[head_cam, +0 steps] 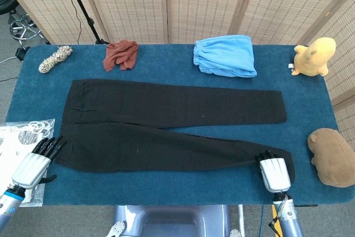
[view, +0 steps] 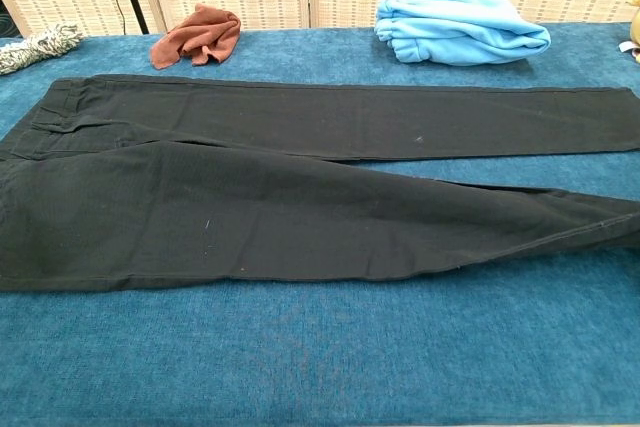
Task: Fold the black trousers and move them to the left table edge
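On the blue table (head_cam: 166,187), black trousers (head_cam: 166,120) are lying flat, unfolded; we're bringing the open, empty left hand (head_cam: 34,165) to the waist corner, while the right hand (head_cam: 274,173) is resting on the near cuff, grasp unclear. Next we're needing firm grips on both ends.

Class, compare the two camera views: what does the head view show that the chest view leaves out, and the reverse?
Only the head view shows both hands: the left hand at the waist corner of the black trousers and the right hand at the near leg's cuff. It alone shows the brown plush, the clear plastic bag and the whole yellow plush. The chest view adds nothing new, only a closer look at the fabric. Both show the trousers, rust cloth, blue garment and rope bundle.
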Motion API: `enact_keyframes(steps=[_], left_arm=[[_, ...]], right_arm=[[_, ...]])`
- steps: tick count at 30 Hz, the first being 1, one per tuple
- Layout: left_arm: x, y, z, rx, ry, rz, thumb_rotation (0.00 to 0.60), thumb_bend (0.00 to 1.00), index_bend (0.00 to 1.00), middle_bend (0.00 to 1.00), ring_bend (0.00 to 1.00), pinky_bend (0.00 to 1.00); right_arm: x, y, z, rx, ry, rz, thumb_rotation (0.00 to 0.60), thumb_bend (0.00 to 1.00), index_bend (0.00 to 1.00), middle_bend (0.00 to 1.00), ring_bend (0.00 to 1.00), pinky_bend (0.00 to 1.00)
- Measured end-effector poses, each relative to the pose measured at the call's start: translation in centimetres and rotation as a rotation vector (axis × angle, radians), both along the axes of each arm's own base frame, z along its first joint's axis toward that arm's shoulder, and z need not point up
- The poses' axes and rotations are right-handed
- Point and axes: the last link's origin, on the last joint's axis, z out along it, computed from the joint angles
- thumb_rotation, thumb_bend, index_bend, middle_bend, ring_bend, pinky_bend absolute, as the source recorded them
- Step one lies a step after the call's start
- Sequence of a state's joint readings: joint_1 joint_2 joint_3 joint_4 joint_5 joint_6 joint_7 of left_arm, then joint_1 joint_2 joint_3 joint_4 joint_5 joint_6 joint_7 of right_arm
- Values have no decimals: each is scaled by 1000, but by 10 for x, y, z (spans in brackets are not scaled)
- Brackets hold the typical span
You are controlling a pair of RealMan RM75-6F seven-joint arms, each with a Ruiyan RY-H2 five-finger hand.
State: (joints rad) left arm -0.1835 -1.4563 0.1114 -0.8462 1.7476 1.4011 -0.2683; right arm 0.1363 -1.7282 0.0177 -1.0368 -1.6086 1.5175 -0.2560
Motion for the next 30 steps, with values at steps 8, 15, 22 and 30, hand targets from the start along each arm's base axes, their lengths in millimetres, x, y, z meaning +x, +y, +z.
enact_keyframes(steps=[8, 15, 22, 30], left_arm=[[-3, 5, -10, 28, 1, -2, 600, 0, 0, 0, 50, 89], [1, 13, -15, 81, -20, -24, 600, 0, 0, 0, 50, 89], [4, 19, -23, 85, -41, -25, 600, 0, 0, 0, 50, 89], [0, 23, -29, 63, -30, -15, 600, 34, 0, 0, 47, 89]], right_arm=[[0, -1, 0, -2, 2, -5, 600, 703, 615, 562, 427, 618], [1, -1, 0, -3, -3, -6, 600, 704, 616, 562, 427, 618], [1, -1, 1, -4, -6, -9, 600, 704, 616, 562, 427, 618], [1, -2, 2, -7, -13, -14, 600, 704, 615, 562, 427, 618]])
